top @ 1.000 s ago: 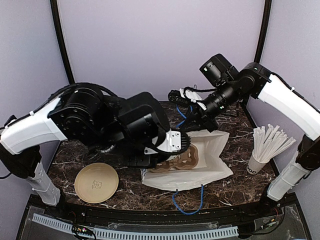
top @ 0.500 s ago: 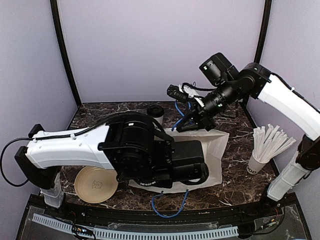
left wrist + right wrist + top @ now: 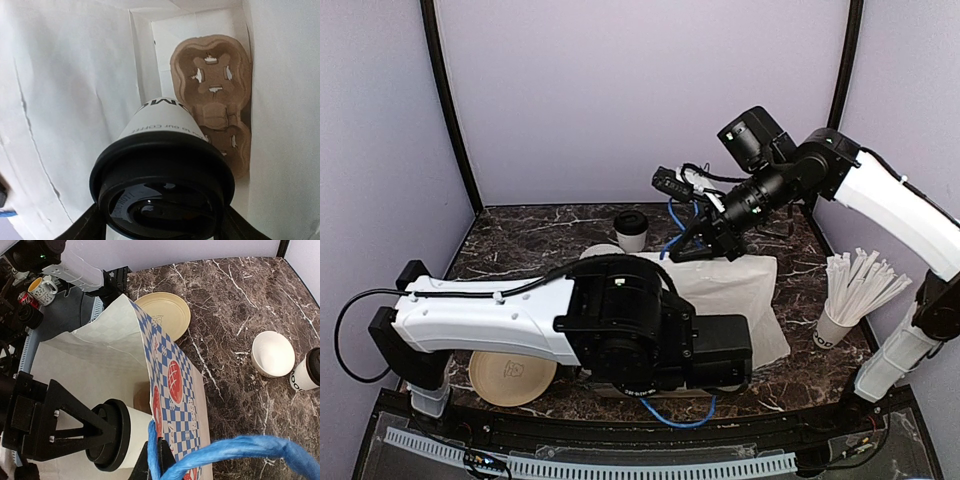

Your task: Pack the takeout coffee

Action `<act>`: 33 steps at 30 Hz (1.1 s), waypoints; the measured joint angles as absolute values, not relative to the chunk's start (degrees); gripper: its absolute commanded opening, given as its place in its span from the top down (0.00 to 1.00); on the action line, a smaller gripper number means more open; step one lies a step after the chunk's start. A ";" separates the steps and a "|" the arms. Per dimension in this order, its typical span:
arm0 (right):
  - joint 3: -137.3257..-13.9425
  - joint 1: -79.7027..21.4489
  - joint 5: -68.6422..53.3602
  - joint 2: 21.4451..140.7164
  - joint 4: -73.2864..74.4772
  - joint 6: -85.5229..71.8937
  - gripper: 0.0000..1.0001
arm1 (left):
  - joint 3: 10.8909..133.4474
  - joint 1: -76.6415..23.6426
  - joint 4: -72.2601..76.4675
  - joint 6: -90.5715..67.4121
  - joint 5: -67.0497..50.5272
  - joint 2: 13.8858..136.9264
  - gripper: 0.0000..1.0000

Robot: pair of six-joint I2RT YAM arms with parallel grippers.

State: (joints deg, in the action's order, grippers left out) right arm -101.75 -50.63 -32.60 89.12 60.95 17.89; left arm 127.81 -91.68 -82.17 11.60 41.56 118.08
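Observation:
My left gripper [image 3: 162, 222] is shut on a white paper cup [image 3: 162, 125] with a black lid [image 3: 162, 192] and holds it tilted, lid up, in the mouth of the white paper bag [image 3: 75, 75]. A brown cardboard cup carrier [image 3: 215, 90] lies deep inside the bag. In the right wrist view the same cup [image 3: 137, 437] enters under the bag's blue-checked flap [image 3: 175, 385]. My right gripper [image 3: 156, 455] is shut on the bag's blue handle [image 3: 240, 450] and holds the bag [image 3: 740, 290] open from above [image 3: 705, 235]. A second lidded cup [image 3: 631, 228] stands at the back. My left gripper is hidden in the top view.
A low white bowl [image 3: 272, 352] sits beside the second cup [image 3: 306, 371]. A tan plate [image 3: 505, 378] lies at front left under my left arm [image 3: 620, 330]. A cup full of white sticks [image 3: 842, 300] stands at the right edge.
My left arm has swung forward and right, carrying the cup into the bag's mouth and covering the carrier in the top view. The right gripper has raised the bag's flap a little.

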 measured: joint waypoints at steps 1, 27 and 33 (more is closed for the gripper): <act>-101.56 -50.63 -32.23 89.03 60.90 17.69 1.00 | 126.78 -91.68 -82.32 10.98 41.34 118.08 0.39; -103.35 -50.65 -9.87 88.42 57.23 20.27 1.00 | 126.43 -83.40 -78.96 8.23 42.59 118.10 0.41; -105.30 -50.63 -8.29 88.36 56.49 22.09 1.00 | 127.63 -83.46 -77.60 10.15 43.33 118.10 0.41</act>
State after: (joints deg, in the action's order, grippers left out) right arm -105.30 -50.63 -8.29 88.36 56.49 22.09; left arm 127.63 -83.46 -77.60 10.15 43.33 118.10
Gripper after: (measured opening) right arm 0.003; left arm 0.718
